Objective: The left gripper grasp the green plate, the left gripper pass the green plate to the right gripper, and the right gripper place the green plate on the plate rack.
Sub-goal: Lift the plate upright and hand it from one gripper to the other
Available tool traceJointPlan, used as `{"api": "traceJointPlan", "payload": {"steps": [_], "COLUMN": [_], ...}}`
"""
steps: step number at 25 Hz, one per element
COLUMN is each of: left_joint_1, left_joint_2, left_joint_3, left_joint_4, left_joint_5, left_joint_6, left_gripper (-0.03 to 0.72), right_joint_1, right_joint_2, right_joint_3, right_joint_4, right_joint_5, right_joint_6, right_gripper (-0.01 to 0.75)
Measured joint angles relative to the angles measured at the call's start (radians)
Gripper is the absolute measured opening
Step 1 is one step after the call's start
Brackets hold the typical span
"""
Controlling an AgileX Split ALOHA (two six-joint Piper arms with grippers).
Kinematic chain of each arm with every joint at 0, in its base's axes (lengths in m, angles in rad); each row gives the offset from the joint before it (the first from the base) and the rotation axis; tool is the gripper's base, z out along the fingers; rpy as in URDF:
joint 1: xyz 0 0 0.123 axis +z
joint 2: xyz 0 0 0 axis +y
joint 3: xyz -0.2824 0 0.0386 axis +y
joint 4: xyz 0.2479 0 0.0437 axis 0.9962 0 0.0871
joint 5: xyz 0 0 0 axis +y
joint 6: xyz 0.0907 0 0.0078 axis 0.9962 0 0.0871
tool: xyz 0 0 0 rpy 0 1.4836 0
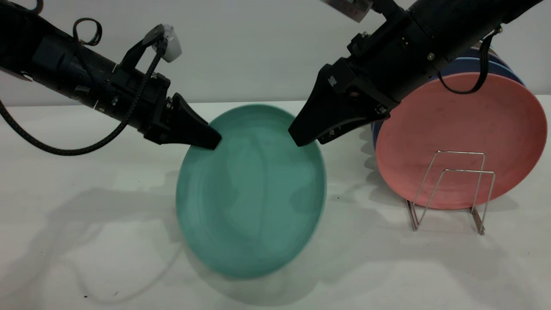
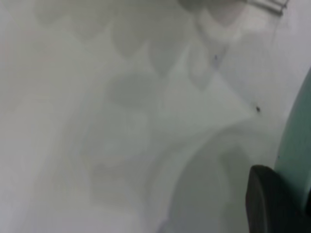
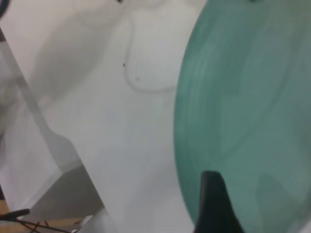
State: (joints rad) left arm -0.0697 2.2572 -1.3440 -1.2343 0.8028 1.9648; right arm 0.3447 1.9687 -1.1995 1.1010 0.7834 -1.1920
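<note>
The green plate (image 1: 252,193) stands almost upright in mid-air over the table's middle, its face toward the exterior camera. My left gripper (image 1: 213,141) is shut on its upper left rim. In the left wrist view one black finger (image 2: 272,201) lies against the green plate's edge (image 2: 296,145). My right gripper (image 1: 299,138) comes down from the upper right and overlaps the upper right rim. In the right wrist view the green plate (image 3: 252,111) fills the side by that gripper. The plate rack (image 1: 450,191) stands on the table at the right.
A salmon-pink plate (image 1: 460,137) leans upright in the rack, with blue plates (image 1: 478,64) behind it. The rack's front wire loops stand free of plates. The white table (image 1: 86,215) stretches left of and in front of the green plate.
</note>
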Motion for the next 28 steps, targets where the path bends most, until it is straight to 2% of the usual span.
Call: {"api": "traceJointPlan", "payload": {"steps": [9, 17, 22, 28], "left_joint_1": [-0.004, -0.005, -0.005, -0.029], "left_joint_2": [0.0, 0.0, 0.0, 0.0], "left_joint_3": [0.0, 0.0, 0.0, 0.0], "left_joint_4": [-0.033, -0.043, -0.101, -0.133], "left_joint_5": [0.014, 0.07, 0.088, 0.098], "left_joint_6": [0.029, 0.031, 0.034, 0.056], "left_gripper": [0.021, 0.021, 0.021, 0.021], "right_joint_1": [-0.005, -0.005, -0.005, -0.005], "right_joint_2": [0.006, 0.006, 0.013, 0.05], "right_joint_3": [0.0, 0.0, 0.0, -0.001], "right_joint_4": [-0.009, -0.008, 0.013, 0.07], "right_joint_5": [-0.017, -0.08, -0.088, -0.089], "right_joint_6": [-0.005, -0.006, -0.007, -0.007], "right_gripper": [0.508, 0.508, 0.505, 0.422]}}
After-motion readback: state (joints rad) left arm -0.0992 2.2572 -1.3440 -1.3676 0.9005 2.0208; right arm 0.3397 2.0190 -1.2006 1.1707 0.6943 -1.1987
